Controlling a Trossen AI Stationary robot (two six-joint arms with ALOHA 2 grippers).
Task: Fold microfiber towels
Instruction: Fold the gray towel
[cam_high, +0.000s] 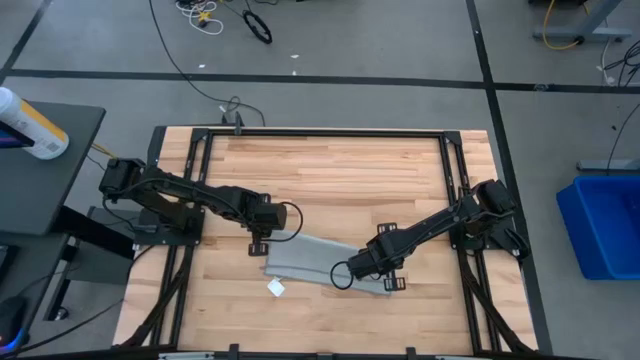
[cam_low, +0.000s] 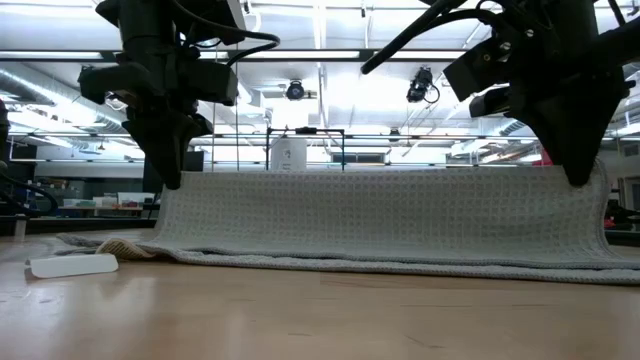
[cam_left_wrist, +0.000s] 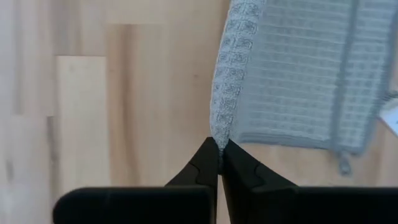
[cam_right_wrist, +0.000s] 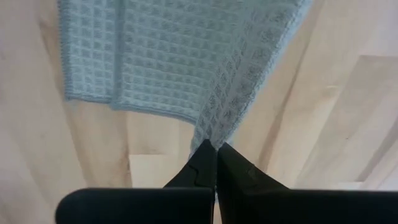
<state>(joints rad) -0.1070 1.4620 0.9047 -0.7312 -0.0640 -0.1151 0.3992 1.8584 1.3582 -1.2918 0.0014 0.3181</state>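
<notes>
Towel (cam_high: 320, 258): one light grey-blue cloth with a waffle weave, lying on the wooden counter (cam_high: 340, 175) between the two arms, toward the counter's near edge. One edge is raised off the wood and stretched level while the rest trails flat beneath it, so the fold looks about half made.

Left pincer (cam_left_wrist: 219, 149) is pinched tight on one raised corner of the towel, and right pincer (cam_right_wrist: 216, 148) is pinched tight on the other corner; in the low view the lifted edge hangs like a straight curtain between them.

To do this step well, I would judge that both arms should carry the raised edge across the towel together, at equal height and pace, keeping it taut so no sag or crease forms. They should lower it until edge meets edge, and only then let go.

Count: one towel, two arms, two pincers. One small white object (cam_high: 276, 288) lies on the counter just beside the towel's near side; what it is I cannot tell.
</notes>
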